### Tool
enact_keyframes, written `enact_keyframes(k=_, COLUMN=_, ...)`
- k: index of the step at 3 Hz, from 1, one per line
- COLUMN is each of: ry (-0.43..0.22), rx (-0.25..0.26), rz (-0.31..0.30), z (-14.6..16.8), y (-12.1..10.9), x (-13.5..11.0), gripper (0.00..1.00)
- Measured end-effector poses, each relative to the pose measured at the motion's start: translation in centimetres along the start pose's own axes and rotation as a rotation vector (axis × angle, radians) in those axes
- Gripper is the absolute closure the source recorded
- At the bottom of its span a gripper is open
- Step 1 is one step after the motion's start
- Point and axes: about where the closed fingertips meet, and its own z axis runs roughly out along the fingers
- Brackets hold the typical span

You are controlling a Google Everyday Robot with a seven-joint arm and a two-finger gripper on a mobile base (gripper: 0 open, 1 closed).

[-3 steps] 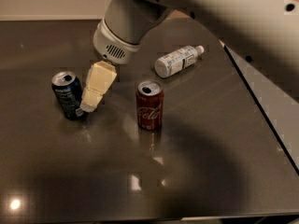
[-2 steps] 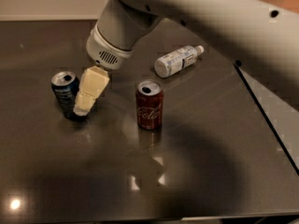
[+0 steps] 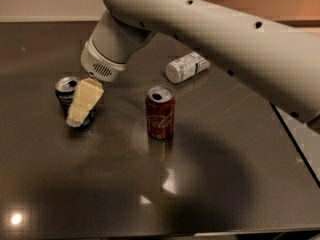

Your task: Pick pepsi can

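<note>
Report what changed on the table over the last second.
The pincer slid left and down in view, closing on the pepsi can and now overlapping its right side; whether it grips is unclear. The pepsi can, Coca-Cola can and plastic bottle stayed put.

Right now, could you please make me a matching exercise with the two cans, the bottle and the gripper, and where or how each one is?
Column one:
1. pepsi can
2. red can
3. plastic bottle
4. gripper

Column two:
A. lying on its side, farthest back on the table
B. upright, near the middle
C. at the pepsi can, covering part of it
D. upright at the left edge of the group

Pairs: 1-D, 2-B, 3-A, 4-C.
</note>
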Motion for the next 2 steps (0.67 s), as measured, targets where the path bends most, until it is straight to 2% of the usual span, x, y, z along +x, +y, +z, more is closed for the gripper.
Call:
enact_keyframes(k=1, ry=-0.004, rx=-0.007, rz=-0.003, z=0.92, y=-0.06, x=-0.40, gripper=0.00)
enact_keyframes(k=2, ry=-0.006, rx=-0.015, rz=0.001, z=1.47, y=-0.15, x=-0.50, gripper=0.15)
